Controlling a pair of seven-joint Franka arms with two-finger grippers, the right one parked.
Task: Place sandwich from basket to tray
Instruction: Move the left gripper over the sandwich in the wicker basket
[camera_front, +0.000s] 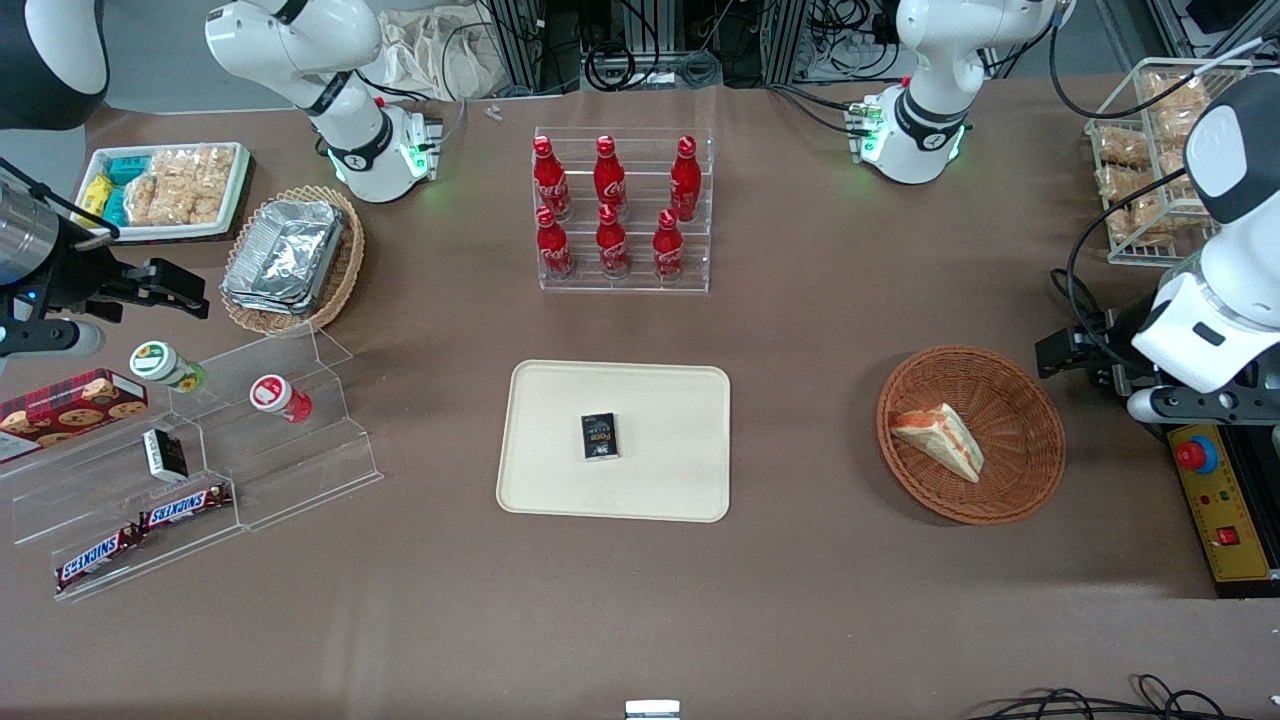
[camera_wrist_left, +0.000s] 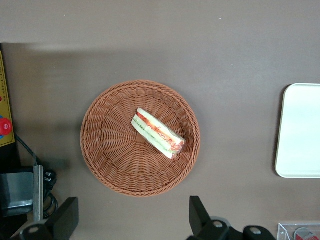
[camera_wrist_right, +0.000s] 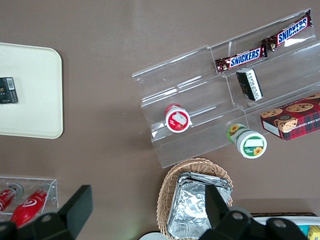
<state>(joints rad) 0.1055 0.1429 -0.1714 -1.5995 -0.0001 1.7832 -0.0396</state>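
The sandwich (camera_front: 940, 437) is a white-bread wedge with orange and green filling. It lies in the round reddish-brown wicker basket (camera_front: 1010, 400) toward the working arm's end of the table. The left wrist view also shows the sandwich (camera_wrist_left: 157, 133) in the basket (camera_wrist_left: 115, 150). My left gripper (camera_front: 1065, 352) hangs high above the basket, open and empty. Its gripper (camera_wrist_left: 132, 220) has its fingers wide apart, clear of the wicker. The cream tray (camera_front: 660, 400) lies at the table's middle with a small black box (camera_front: 599, 437) on it. A tray edge (camera_wrist_left: 300, 130) shows in the wrist view.
A clear rack of red bottles (camera_front: 620, 210) stands farther from the camera than the tray. A control box with a red button (camera_front: 1215, 500) sits beside the basket. An acrylic step shelf (camera_front: 200, 470) and a tan foil basket (camera_front: 290, 255) are toward the parked arm's end.
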